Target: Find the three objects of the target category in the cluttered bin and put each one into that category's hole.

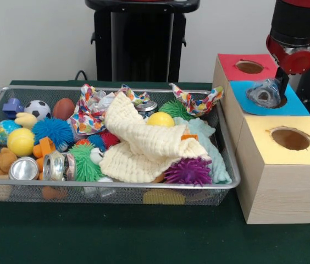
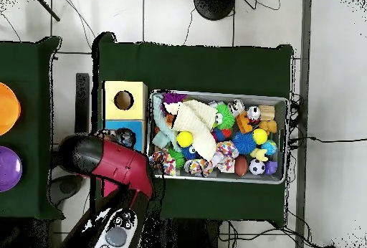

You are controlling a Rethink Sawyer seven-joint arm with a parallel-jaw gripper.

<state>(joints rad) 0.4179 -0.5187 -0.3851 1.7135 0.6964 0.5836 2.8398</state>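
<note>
Gripper [image 1: 280, 82] closed on small crushed clear plastic bottle with blue label [image 1: 266, 94], right over round hole in blue-topped pale wooden box [image 1: 297, 105]. Drop-off step I'd say; next move probably release, then back to silver wire mesh bin [image 1: 111, 190] beside box

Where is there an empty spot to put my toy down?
The green table in front of the wire bin is bare, and so is the yellow box top around its hole. The bin itself is packed with balls, cans and cloths. The blue box top is busy: the claw is at a crushed bottle there.
</note>
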